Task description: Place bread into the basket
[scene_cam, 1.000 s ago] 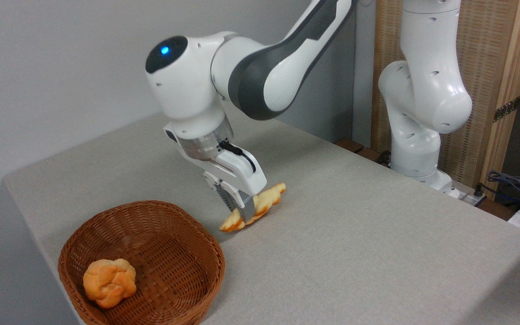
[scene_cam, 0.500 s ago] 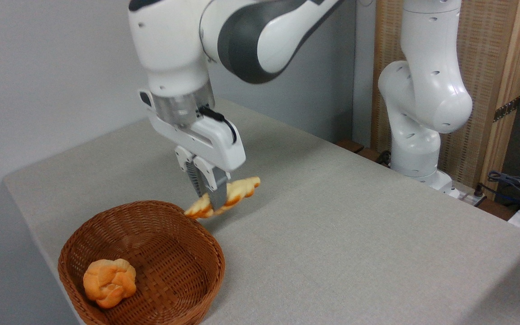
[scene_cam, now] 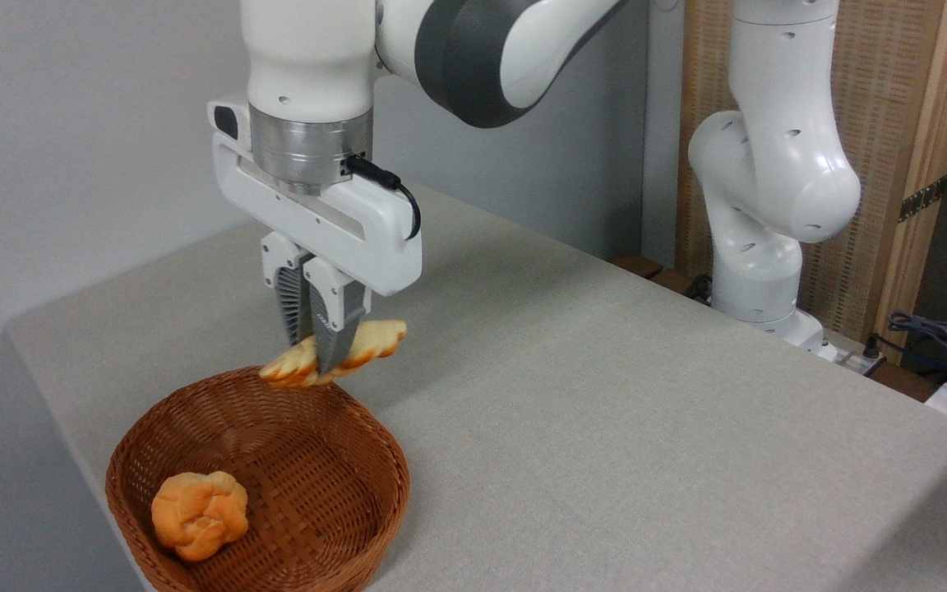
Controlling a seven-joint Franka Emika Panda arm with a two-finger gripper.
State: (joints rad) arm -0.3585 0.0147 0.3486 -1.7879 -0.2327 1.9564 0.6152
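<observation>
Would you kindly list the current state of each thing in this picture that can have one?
gripper: shut on the bread, pointing down.
bread: held in the air, tilted, over the basket's far rim.
basket: upright on the table, holding one roll.
roll: lying inside the basket, near its front left.

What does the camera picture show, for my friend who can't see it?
A white robot arm's end effector holds a long braided bread in the air above the far rim of a brown wicker basket. A small round orange roll sits inside the basket, on a grey table.
</observation>
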